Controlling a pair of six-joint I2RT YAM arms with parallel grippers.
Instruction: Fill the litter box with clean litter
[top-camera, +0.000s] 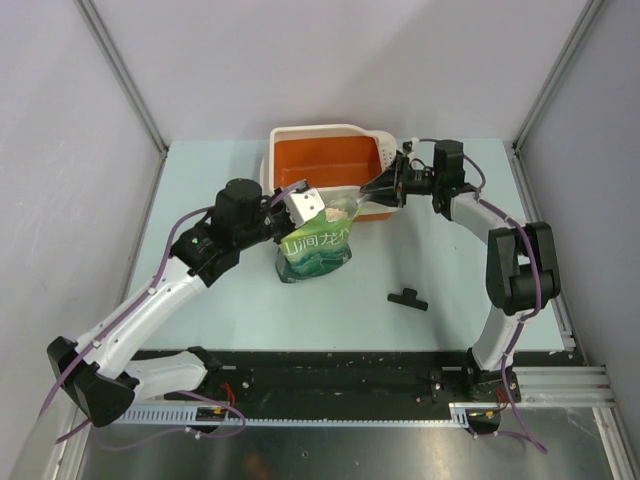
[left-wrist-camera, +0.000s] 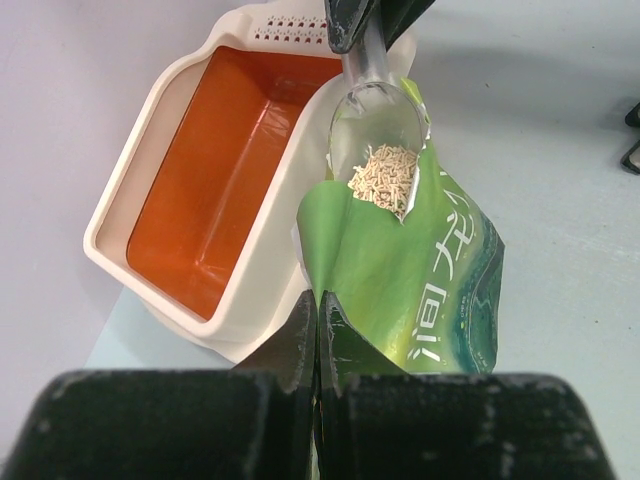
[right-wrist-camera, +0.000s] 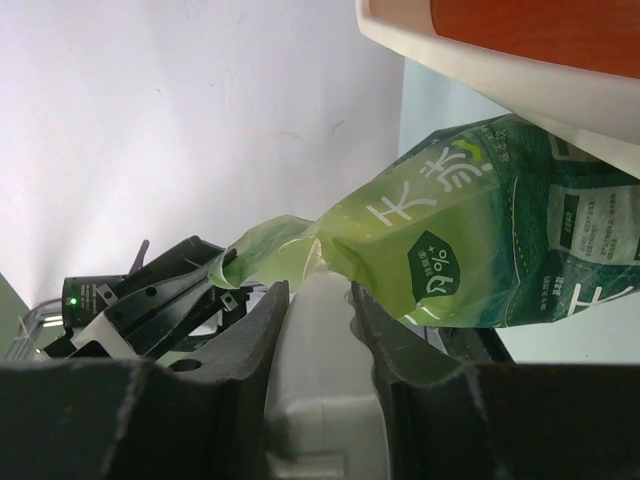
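From above, the rectangular plastic litter box, orange inside with a cream-white rim (top-camera: 315, 130), sits at the 12 o'clock end of the pale blue-green table (top-camera: 220, 320). Just beside its near wall, at 6 o'clock, is a green pouch printed with white characters (top-camera: 315, 250). The left end effector (top-camera: 318, 208) comes in from 9 o'clock and is clamped on the pouch's upper edge. The right end effector (top-camera: 393, 183) reaches in from 3 o'clock, gripping the handle of a clear plastic scoop (top-camera: 360, 195). The scoop's bowl points toward 8 o'clock at the pouch mouth. A small black T-shaped piece (top-camera: 407, 298) lies on the table at the pouch's 4 o'clock, well apart from it.

From the left wrist, the two dark fingers (left-wrist-camera: 300, 335) are pressed together on the pouch's edge. At their 12 o'clock the scoop bowl carries a small heap of pale beige granules, the clean litter (left-wrist-camera: 383, 175), right over the open pouch mouth. The litter box fills the 10 o'clock side, its orange floor in plain sight. Its perforated white section (left-wrist-camera: 290, 30) is at the far end.

From the right wrist, the fingers (right-wrist-camera: 255, 340) squeeze the grey-white scoop handle from both sides. The pouch stretches toward 2 o'clock, under the box's rim at 1 o'clock. At 9 o'clock the left end effector pinches the pouch's twisted corner.
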